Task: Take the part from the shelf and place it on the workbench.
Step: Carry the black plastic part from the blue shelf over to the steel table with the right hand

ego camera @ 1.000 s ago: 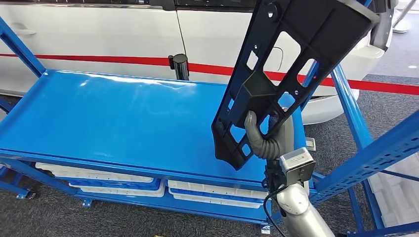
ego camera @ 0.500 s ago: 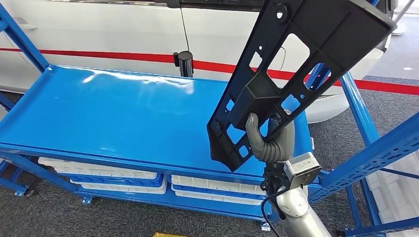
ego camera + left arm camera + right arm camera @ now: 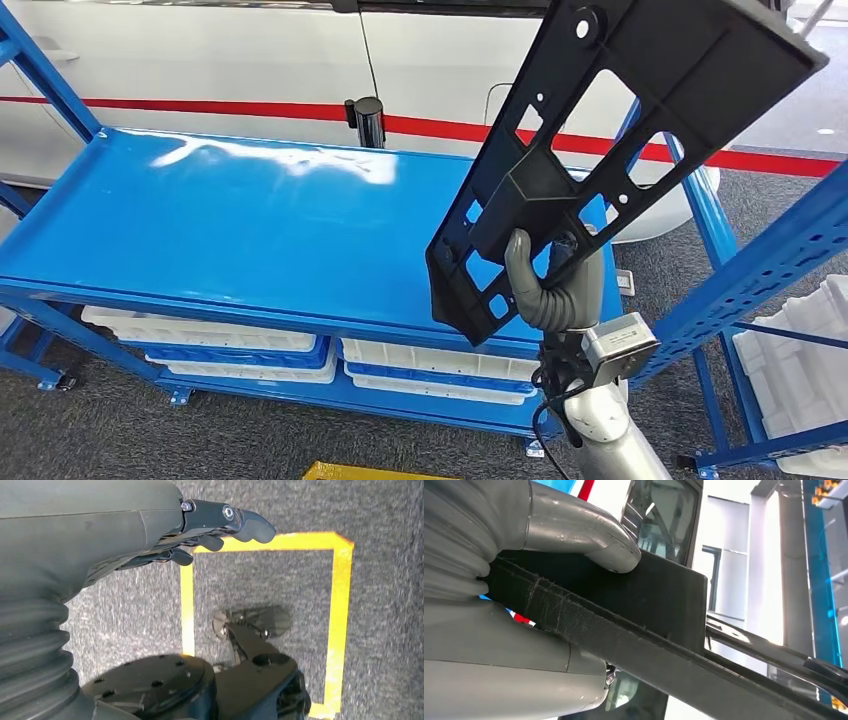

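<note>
Black part (image 3: 610, 130), gripped in right hand (image 3: 555, 285)

The black part (image 3: 620, 150) is cut off at its upper end by the head view's top edge. The fingers of the right hand (image 3: 555, 290) are hidden behind the part. The table (image 3: 250, 240), behind the part, is partly covered along its right end.
</note>
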You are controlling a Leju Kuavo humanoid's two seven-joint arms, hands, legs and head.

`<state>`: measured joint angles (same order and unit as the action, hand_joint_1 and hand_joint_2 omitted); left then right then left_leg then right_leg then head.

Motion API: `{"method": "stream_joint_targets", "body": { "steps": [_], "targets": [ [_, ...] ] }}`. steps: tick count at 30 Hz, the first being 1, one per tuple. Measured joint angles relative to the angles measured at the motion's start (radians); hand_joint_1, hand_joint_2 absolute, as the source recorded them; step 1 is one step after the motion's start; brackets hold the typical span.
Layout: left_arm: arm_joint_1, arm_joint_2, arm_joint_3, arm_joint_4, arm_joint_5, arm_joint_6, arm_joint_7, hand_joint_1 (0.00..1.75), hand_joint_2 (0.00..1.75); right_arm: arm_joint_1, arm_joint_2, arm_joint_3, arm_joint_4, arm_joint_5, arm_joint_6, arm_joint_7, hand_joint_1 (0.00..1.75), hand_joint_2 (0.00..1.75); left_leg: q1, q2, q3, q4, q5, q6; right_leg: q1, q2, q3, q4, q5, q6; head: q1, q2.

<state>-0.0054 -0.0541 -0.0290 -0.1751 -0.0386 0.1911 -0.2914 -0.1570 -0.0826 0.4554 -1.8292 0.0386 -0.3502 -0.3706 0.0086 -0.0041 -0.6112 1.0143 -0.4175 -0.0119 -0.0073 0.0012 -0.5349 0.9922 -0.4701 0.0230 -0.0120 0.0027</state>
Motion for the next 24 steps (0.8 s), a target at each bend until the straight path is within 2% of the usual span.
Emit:
{"method": "stream_joint_targets", "body": {
  "steps": [1,2,5,6,7,8,10,11,12,15,16,17,18,20,21,22,23,24],
  "targets": [
    [0.000,0.000,0.000,0.000,0.000,0.000,0.000,0.00,1.75,0.000,0.000,0.000,-0.001,0.000,0.000,-0.001,1.75,1.75,0.002,0.000,-0.006,0.013,-0.013,-0.006,-0.004,-0.001,-0.002,-0.002,0.005,-0.007,0.000,0.000],
    [0.000,0.000,0.000,0.000,0.000,0.000,0.000,0.00,1.75,0.000,0.001,0.000,-0.002,0.001,0.000,-0.002,1.75,1.75,0.003,0.000,-0.020,0.048,-0.040,-0.011,-0.008,-0.002,-0.003,-0.004,0.010,-0.013,-0.001,0.000],
    [0.001,0.000,0.000,0.000,-0.001,0.000,0.000,0.00,1.75,0.002,0.004,0.000,-0.002,0.004,-0.004,-0.006,1.75,1.75,0.004,0.000,-0.096,0.241,-0.152,-0.020,-0.008,-0.004,-0.013,-0.003,0.018,-0.023,-0.003,0.000],
    [0.001,0.000,0.000,0.000,-0.001,0.000,0.000,0.00,1.75,0.004,0.004,0.000,-0.002,0.006,-0.006,-0.007,1.75,1.75,0.004,0.000,-0.110,0.284,-0.166,-0.022,-0.007,-0.004,-0.016,-0.002,0.020,-0.023,-0.003,0.000],
    [0.001,0.000,0.000,0.000,-0.001,0.001,0.000,0.00,1.75,0.007,0.005,0.000,-0.002,0.008,-0.007,-0.008,1.75,1.75,0.004,0.000,-0.105,0.289,-0.161,-0.022,-0.006,-0.004,-0.019,-0.001,0.021,-0.023,-0.003,0.000],
    [0.001,0.000,0.000,0.000,-0.001,0.001,0.000,0.00,1.75,0.009,0.006,0.000,-0.002,0.010,-0.009,-0.009,1.75,1.75,0.004,0.000,-0.081,0.255,-0.139,-0.021,-0.007,-0.003,-0.020,0.000,0.022,-0.021,-0.003,0.000],
    [0.000,0.001,0.000,0.000,-0.001,0.002,0.000,0.00,1.75,0.012,0.008,0.000,-0.002,0.012,-0.012,-0.011,1.75,1.75,0.006,0.000,0.004,0.114,-0.082,-0.018,-0.006,-0.002,-0.022,0.005,0.022,-0.020,-0.003,0.000],
    [0.000,0.001,0.000,0.000,-0.001,0.003,0.000,0.00,1.75,0.011,0.009,-0.001,-0.003,0.013,-0.013,-0.012,1.75,1.75,0.005,-0.001,0.035,0.055,-0.065,-0.015,-0.004,-0.002,-0.025,0.009,0.023,-0.017,-0.003,0.000],
    [-0.001,0.001,0.000,0.000,-0.001,0.003,0.000,0.00,1.75,0.011,0.010,-0.001,-0.004,0.014,-0.015,-0.013,1.75,1.75,0.004,-0.002,0.052,0.020,-0.057,-0.011,-0.001,-0.002,-0.029,0.012,0.024,-0.013,-0.002,0.000],
    [-0.002,0.001,0.000,0.000,-0.003,0.002,0.000,0.00,1.75,0.012,0.011,-0.004,-0.005,0.017,-0.017,-0.014,1.75,1.75,-0.002,-0.004,0.042,0.009,-0.048,0.009,0.001,-0.002,-0.041,0.013,0.033,0.005,-0.002,0.000],
    [-0.001,0.000,0.000,0.000,-0.003,0.001,0.000,0.00,1.75,0.012,0.011,-0.006,-0.005,0.018,-0.017,-0.015,1.75,1.75,-0.002,-0.003,0.039,0.006,-0.042,0.018,0.001,-0.002,-0.048,0.019,0.027,0.009,-0.002,0.000],
    [-0.002,0.001,0.000,0.000,-0.004,0.001,0.000,0.00,1.75,0.012,0.011,-0.008,-0.006,0.018,-0.017,-0.015,1.75,1.75,0.000,-0.001,0.034,0.003,-0.036,0.027,0.001,-0.002,-0.061,0.042,0.011,0.009,0.000,0.000],
    [-0.002,0.001,0.000,0.000,-0.004,0.000,0.000,0.00,1.75,0.011,0.011,-0.011,-0.006,0.019,-0.017,-0.016,1.75,1.75,0.002,0.000,0.029,0.001,-0.030,0.035,0.001,-0.002,-0.081,0.084,-0.015,0.007,0.001,0.000],
    [-0.002,0.001,0.000,0.000,-0.006,-0.002,0.000,0.00,1.75,0.012,0.010,-0.014,-0.007,0.021,-0.017,-0.017,1.75,1.75,0.002,0.001,0.013,0.001,-0.019,0.043,-0.002,-0.002,-0.138,0.219,-0.083,0.000,0.004,0.000],
    [-0.002,0.001,0.000,0.000,-0.006,-0.002,0.001,0.00,1.75,0.013,0.010,-0.014,-0.008,0.021,-0.017,-0.017,1.75,1.75,0.001,0.001,0.005,0.001,-0.014,0.043,-0.002,-0.002,-0.160,0.277,-0.107,0.001,0.004,0.000],
    [-0.002,0.001,0.000,0.000,-0.007,-0.002,0.001,0.00,1.75,0.014,0.010,-0.014,-0.008,0.021,-0.017,-0.018,1.75,1.75,0.001,0.001,-0.002,0.001,-0.008,0.042,-0.003,-0.002,-0.167,0.307,-0.118,0.005,0.004,0.000],
    [-0.002,0.001,0.000,0.000,-0.008,-0.002,0.002,0.00,1.75,0.015,0.010,-0.014,-0.008,0.021,-0.015,-0.018,1.75,1.75,0.001,0.001,-0.009,0.001,-0.002,0.041,-0.003,-0.002,-0.151,0.291,-0.113,0.012,0.004,0.000],
    [-0.002,0.001,0.000,0.000,-0.009,-0.002,0.004,0.00,1.75,0.016,0.010,-0.014,-0.008,0.020,-0.013,-0.019,1.75,1.75,0.001,0.001,-0.014,0.001,0.003,0.039,-0.004,-0.002,-0.113,0.233,-0.094,0.020,0.004,0.000]
  ]
}}
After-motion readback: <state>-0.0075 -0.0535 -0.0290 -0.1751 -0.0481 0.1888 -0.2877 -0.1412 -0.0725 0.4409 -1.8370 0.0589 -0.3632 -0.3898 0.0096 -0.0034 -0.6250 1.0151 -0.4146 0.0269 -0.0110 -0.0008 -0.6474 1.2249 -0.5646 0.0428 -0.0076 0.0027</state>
